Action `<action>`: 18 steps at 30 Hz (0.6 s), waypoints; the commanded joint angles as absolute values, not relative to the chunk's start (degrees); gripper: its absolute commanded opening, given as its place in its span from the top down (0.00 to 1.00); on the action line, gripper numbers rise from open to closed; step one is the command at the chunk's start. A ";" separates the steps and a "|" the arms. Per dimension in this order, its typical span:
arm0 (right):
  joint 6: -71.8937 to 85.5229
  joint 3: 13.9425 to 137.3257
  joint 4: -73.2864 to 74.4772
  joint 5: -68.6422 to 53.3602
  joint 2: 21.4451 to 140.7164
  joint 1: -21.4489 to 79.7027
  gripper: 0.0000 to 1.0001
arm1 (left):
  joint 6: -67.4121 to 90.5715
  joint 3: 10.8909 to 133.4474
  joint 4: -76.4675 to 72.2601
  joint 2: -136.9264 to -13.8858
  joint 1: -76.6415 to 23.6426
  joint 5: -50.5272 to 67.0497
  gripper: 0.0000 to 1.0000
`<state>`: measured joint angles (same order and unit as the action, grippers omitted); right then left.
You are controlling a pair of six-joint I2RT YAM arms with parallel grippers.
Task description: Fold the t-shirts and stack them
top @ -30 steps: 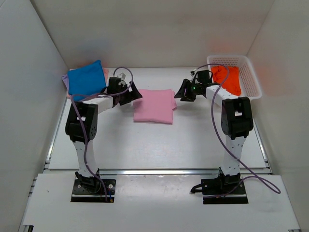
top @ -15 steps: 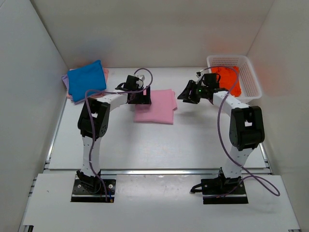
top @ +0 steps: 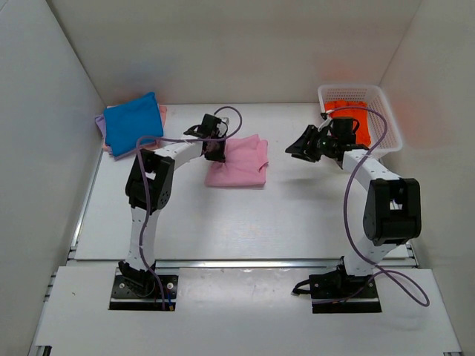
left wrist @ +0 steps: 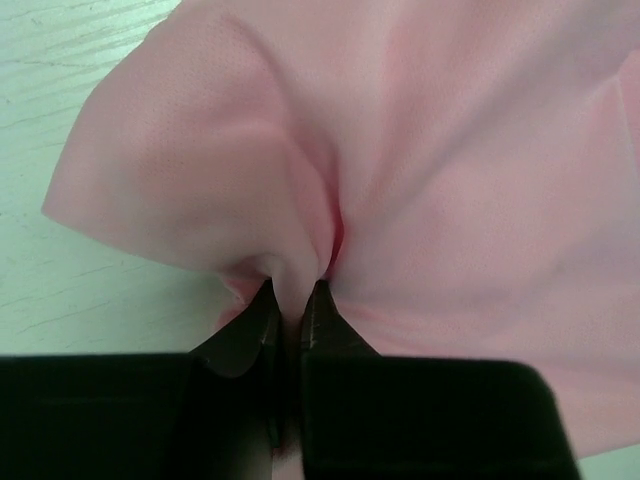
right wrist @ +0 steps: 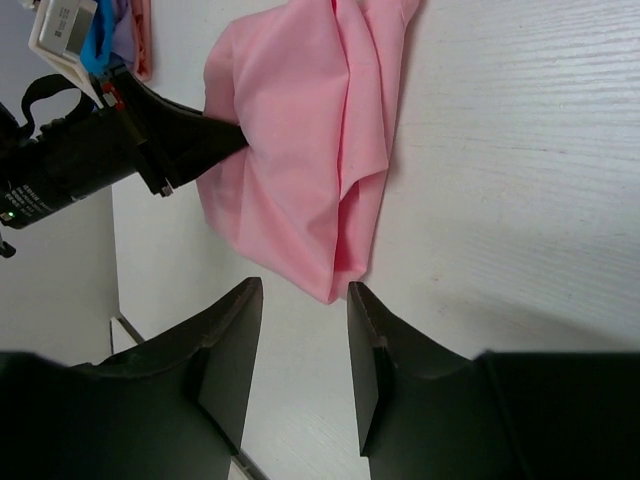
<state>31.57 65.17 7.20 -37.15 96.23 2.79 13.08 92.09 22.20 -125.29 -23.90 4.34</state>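
Observation:
A folded light pink t-shirt (top: pixel 241 165) lies mid-table, its left edge bunched upward. My left gripper (top: pixel 215 151) is shut on that edge; in the left wrist view a pinch of pink fabric (left wrist: pixel 450 170) sits between the closed fingertips of this gripper (left wrist: pixel 293 292). My right gripper (top: pixel 300 146) hangs open to the right of the shirt, apart from it. In the right wrist view the shirt (right wrist: pixel 300 150) lies beyond the empty right gripper (right wrist: pixel 305 290), and the left gripper (right wrist: pixel 235 135) grips its far edge. A bright blue t-shirt (top: pixel 132 122) tops a pile at the back left.
A pale lavender edge (top: pixel 99 122) peeks from under the blue shirt. An orange t-shirt (top: pixel 349 119) lies in the white lattice basket (top: pixel 387 126) at the back right, just behind my right arm. White walls close in the table on three sides.
My left gripper moved right to the pink shirt's left edge and shut on it, bunching the fabric. My right gripper drew back to the right and its jaws narrowed somewhat.

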 commanded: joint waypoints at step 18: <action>35.86 64.07 2.11 -42.54 86.57 2.81 0.67 | -6.15 115.40 42.28 -119.97 -17.75 -13.53 1.00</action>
